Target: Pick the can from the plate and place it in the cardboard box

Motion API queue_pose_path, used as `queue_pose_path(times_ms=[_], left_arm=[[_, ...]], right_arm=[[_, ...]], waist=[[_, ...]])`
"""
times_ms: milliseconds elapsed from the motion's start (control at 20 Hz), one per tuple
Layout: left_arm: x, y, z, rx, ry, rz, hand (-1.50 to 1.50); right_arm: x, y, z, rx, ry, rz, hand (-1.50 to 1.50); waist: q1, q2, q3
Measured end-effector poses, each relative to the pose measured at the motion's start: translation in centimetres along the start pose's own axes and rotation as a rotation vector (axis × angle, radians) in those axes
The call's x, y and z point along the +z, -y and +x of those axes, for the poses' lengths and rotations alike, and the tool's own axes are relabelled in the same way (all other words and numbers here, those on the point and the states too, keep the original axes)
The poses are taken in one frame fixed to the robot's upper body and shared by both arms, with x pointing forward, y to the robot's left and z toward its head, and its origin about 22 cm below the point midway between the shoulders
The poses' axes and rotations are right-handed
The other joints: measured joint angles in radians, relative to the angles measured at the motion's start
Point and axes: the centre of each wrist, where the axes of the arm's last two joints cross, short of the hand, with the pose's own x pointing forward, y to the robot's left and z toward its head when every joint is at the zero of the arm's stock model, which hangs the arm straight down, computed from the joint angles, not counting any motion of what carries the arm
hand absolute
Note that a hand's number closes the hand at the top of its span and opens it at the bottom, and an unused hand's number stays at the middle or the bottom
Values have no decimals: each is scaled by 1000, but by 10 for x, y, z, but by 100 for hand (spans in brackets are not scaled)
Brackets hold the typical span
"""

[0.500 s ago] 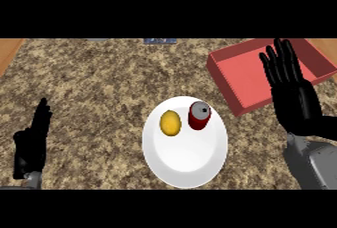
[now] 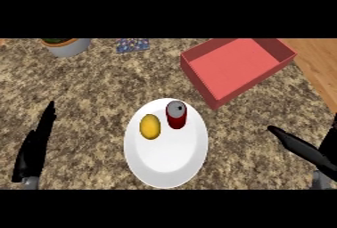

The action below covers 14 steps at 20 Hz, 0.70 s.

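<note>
A dark red can (image 2: 175, 115) with a grey top stands upright on the far part of a white plate (image 2: 166, 160), next to a yellow oval fruit (image 2: 150, 126). The red cardboard box (image 2: 237, 67) lies open behind and to the right of the plate, with nothing in it. My left hand (image 2: 36, 144) shows edge-on at the lower left, fingers straight, well apart from the plate. At the lower right my right hand (image 2: 299, 148) points up and left with straight fingers, holding nothing, a hand's width from the plate's right rim.
A grey bowl (image 2: 67, 45) with green contents sits at the far left. A blue patterned item (image 2: 132, 44) lies beside it. The speckled counter ends at the right, where a wooden surface (image 2: 322, 67) shows.
My right hand has come down from in front of the box to the lower right, now tilted toward the plate. The view has shifted, so more of the counter's far side shows.
</note>
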Motion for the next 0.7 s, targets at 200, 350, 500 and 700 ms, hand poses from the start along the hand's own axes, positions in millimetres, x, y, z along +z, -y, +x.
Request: queue_pose_path(times_ms=[200, 350, 500, 700], left_arm=[[1, 5, 0, -18, 23, -67, 0], [-2, 8, 3, -27, 45, -109, 0], [-6, 10, 7, -33, 67, -140, 0], [-9, 19, 10, -36, 93, -176, 0]], right_arm=[[53, 17, -10, 200, 125, -115, -150], [99, 23, -9, 349, 167, -72, -150], [148, 25, -1, 488, 138, -24, -150], [199, 19, 26, 596, 70, 30, -150]], waist=[[18, 7, -5], [46, 13, -10], [72, 17, -13], [104, 23, -15]])
